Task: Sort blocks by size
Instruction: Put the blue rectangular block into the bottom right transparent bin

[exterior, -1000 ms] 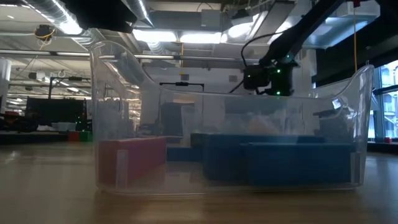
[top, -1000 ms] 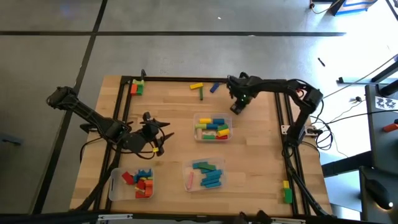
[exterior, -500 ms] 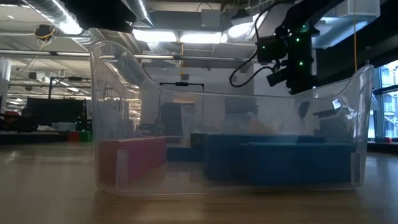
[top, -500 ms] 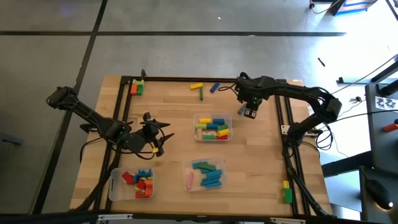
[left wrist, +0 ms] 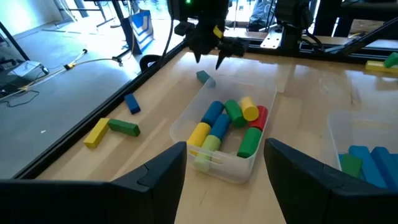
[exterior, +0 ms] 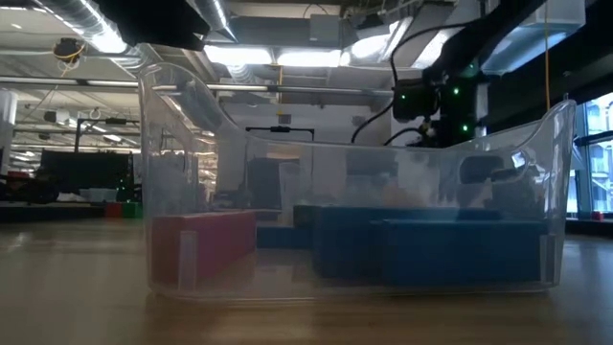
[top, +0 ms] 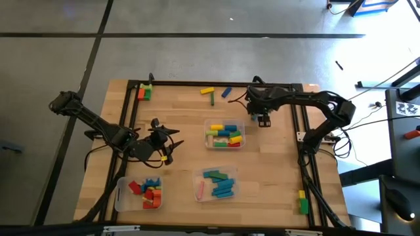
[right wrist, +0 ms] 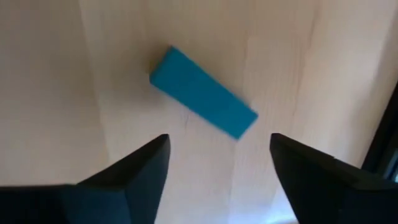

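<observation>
- right gripper (right wrist: 214,168) fingers apart, empty, above blue block (right wrist: 203,101) lying flat on bare wood, table's 1 o'clock edge
- left gripper (left wrist: 225,177) apart, empty, 9 o'clock side

- The wooden table (top: 184,124) has a pale plank top edged by a dark frame.
- Near the centre, toward 12 o'clock, sits a clear tray (top: 224,134) of mixed-colour blocks.
- At about 6 o'clock a second tray (top: 217,184) holds mostly blue blocks.
- Toward 7 o'clock a third tray (top: 140,194) holds red and blue blocks.
- At 12 o'clock a yellow bar (top: 207,90), a green bar (top: 212,98) and a blue bar (top: 226,92) lie loose.
- At 1 o'clock a teal block (right wrist: 203,101) lies flat on the bare wood.
- In the 11 o'clock corner sit red and green blocks (top: 144,92).
- At the 5 o'clock edge lie a yellow and a green block (top: 302,202).
</observation>
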Available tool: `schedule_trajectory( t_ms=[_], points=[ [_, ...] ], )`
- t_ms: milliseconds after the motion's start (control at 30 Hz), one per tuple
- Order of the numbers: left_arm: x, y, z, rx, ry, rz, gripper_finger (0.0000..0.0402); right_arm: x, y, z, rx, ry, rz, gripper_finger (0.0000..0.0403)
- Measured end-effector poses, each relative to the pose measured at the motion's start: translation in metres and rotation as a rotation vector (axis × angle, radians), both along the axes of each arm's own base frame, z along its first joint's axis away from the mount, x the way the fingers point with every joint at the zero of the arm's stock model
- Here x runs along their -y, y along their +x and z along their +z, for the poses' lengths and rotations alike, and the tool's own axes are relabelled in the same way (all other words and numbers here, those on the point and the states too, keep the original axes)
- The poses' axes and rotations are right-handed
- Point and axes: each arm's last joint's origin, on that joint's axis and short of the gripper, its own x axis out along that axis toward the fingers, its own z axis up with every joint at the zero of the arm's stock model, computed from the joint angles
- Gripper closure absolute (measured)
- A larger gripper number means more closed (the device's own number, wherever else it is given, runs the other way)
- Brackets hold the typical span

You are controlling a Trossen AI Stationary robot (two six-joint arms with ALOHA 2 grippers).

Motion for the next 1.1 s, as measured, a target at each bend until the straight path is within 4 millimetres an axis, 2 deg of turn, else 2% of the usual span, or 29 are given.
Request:
schedule_trajectory(
  t_ms=[100,233,400,567,767,1100],
  points=[
    [0.000,0.000,0.000,-0.006,0.010,-0.004,0.0192,0.000,0.000,-0.010,0.020,-0.026,0.077,0.0112],
    [0.000,0.000,-0.001,-0.014,0.016,-0.005,0.0192,0.000,0.001,-0.020,0.061,-0.064,0.158,0.0109],
    [-0.001,-0.001,-0.002,-0.028,0.023,-0.004,0.0192,-0.002,-0.001,-0.034,0.119,-0.071,0.235,0.0127],
    [-0.001,-0.001,-0.002,-0.027,0.021,-0.003,0.0192,-0.004,-0.004,-0.039,0.133,-0.071,0.255,0.0154],
    [-0.001,-0.001,-0.002,-0.028,0.021,-0.003,0.0192,-0.001,-0.006,-0.040,0.189,-0.014,0.157,0.0199],
    [-0.001,-0.001,-0.002,-0.026,0.016,-0.001,0.0192,0.016,-0.025,-0.042,0.296,0.163,-0.226,0.0252]
  ],
)
